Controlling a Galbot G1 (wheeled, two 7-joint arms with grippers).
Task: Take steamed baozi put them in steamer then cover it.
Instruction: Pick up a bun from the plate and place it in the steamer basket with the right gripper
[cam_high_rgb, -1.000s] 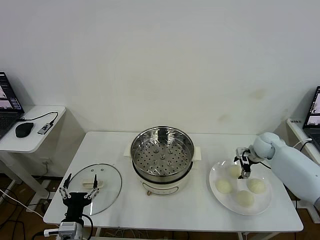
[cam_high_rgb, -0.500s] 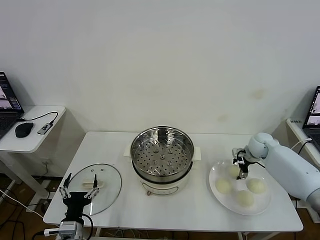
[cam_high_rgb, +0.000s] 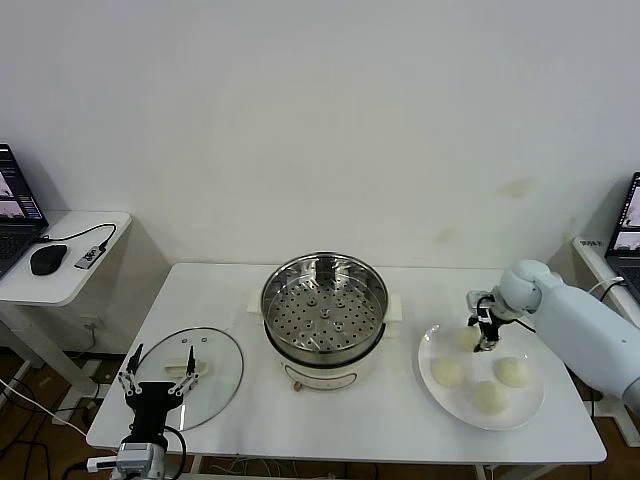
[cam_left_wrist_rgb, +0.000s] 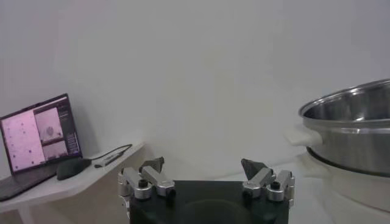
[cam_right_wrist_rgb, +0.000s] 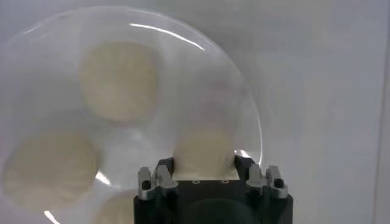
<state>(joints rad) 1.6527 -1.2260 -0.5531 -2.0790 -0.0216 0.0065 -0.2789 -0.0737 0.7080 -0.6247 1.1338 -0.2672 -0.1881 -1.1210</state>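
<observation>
- Shifted slightly since a second ago, the right gripper (cam_high_rgb: 482, 335) now sits a little higher over the far side of the white plate (cam_high_rgb: 530, 405).
- Seen from the right wrist, its fingers (cam_right_wrist_rgb: 166, 169) stand one on each side of a steamed baozi (cam_right_wrist_rgb: 205, 153) (the bun at the far side of the plate) and appear to touch it; whether they press it cannot be told.
- Three more buns (cam_high_rgb: 490, 396) rest on the same plate.
- At the middle of the tabletop (cam_high_rgb: 400, 425), the steamer (cam_high_rgb: 325, 318) stands uncovered, its perforated tray bare.
- On the robot's left, the cover (cam_high_rgb: 190, 375) lies flat on the tabletop, white handle up, well apart from the steamer.
- Held high above the tabletop, near the cover, the left gripper (cam_high_rgb: 158, 385) holds nothing, its fingers (cam_left_wrist_rgb: 151, 165) spread wide.
- A side table (cam_high_rgb: 45, 285) at far left carries a laptop (cam_left_wrist_rgb: 36, 137) and a mouse (cam_high_rgb: 48, 259).
</observation>
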